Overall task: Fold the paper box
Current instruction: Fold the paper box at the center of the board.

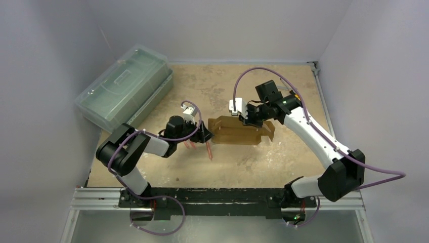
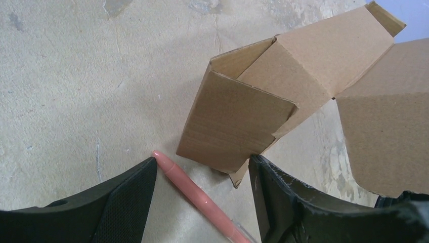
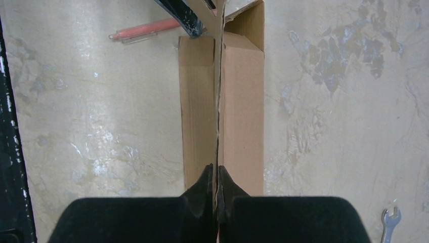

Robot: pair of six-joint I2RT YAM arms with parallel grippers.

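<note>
Right hand (image 3: 216, 171): pressed together on a thin upright edge of cardboard along the top seam of the paper box (image 3: 235, 101), so the carton is steadied by this pinch.
Left hand (image 2: 202, 163): spread, with the carton's end flap set between its fingers. Whether the inner finger (image 2: 275, 190) touches the flap's lower corner cannot be told.
Paper box: laid lengthwise on the table (image 1: 227, 81) between the two hands. Its body is formed into a tube, the left end flap is half turned in, and a wider flap stands out to one side.
Step in hand: judged to be the closing of the left end.
Doing it well: a firm pinch is wanted at the seam so that the tube is not skewed. The flap is best pushed squarely along its crease with the flat of one finger, and the tab led inside the wall rather than crushed against it.
Pen (image 2: 195, 188): a pink pen is seen on the table just beside the flap, under the left hand. It could be caught or rolled by a low sweep.
Right end: the carton's right end is in sight beyond the right hand in the top view, with a flap standing out at an angle.
Cut off: the wide flap is clipped at the edge of the left wrist view.
Hard to make out: whether one panel or two are pinched.
</note>
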